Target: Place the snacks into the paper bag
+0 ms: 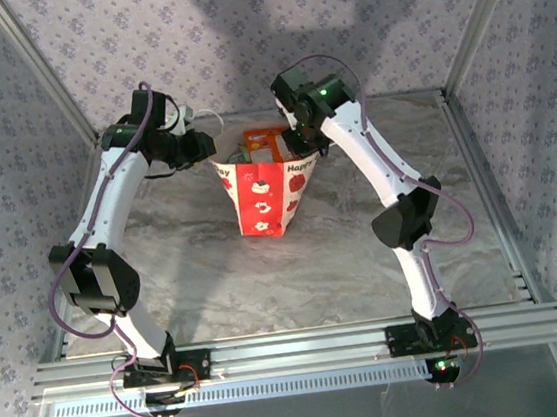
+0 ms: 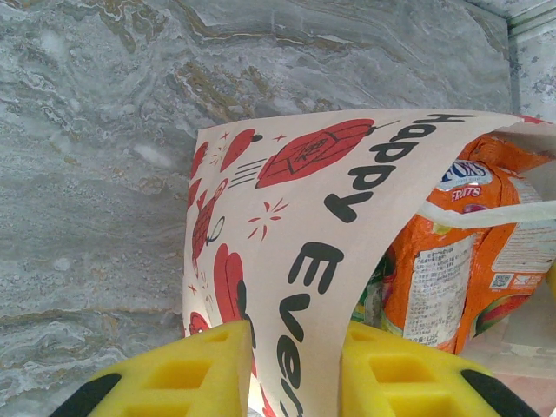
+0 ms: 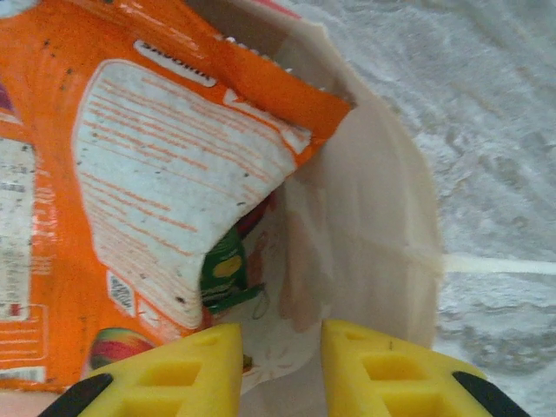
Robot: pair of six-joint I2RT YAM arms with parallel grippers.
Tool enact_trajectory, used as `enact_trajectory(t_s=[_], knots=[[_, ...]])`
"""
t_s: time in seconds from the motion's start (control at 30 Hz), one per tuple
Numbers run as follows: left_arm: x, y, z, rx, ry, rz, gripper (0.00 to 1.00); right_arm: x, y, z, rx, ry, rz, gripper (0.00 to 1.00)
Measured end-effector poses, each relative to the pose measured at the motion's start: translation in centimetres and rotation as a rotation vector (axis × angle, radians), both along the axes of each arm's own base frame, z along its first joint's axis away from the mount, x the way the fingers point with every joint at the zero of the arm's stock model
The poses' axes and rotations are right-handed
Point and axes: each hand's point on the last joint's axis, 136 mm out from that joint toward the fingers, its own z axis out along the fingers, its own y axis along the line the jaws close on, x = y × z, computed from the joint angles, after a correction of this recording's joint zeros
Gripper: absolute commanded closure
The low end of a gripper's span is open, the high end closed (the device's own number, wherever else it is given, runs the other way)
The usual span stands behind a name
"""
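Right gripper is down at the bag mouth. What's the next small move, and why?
Probably raise the right gripper straight up out of the paper bag. The orange packet and green packet already lie inside it, and I see no packet between its fingers. The left gripper can pinch the bag's wall, which should steady it during the withdrawal.

Apparently half-closed: left fingers (image 2: 195,375), right fingers (image 3: 178,369).

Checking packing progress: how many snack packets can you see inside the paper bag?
2: one orange packet and a green packet deeper down, both inside the paper bag. More may be hidden behind them.
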Motion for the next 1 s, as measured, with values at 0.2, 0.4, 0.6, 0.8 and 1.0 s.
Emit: enact_trajectory(t_s=[0.2,0.4,0.6,0.8,1.0], knots=[[0.0,0.0,0.0,0.0,0.0,0.0,0.71,0.2,-0.3,1.1,-0.064,-0.064,0.01,0.72],[0.0,0.0,0.0,0.001,0.001,0.0,0.71,0.1,0.3,2.8,-0.01,-0.111,0.016,0.72],[-0.2,0.1,0.2,0.006,-0.003,0.002,0.71,-1.4,0.4,7.6,0.113,-0.205,0.009,0.72],[-0.3,0.1,0.4,0.005,-0.006,0.001,0.71,-3.4,-0.7,11.3,0.202,-0.279,-0.02,0.65],[-0.6,-0.1,0.7,0.004,-0.013,-0.005,0.7,-5.2,-1.9,11.2,0.231,-0.265,-0.062,0.55]])
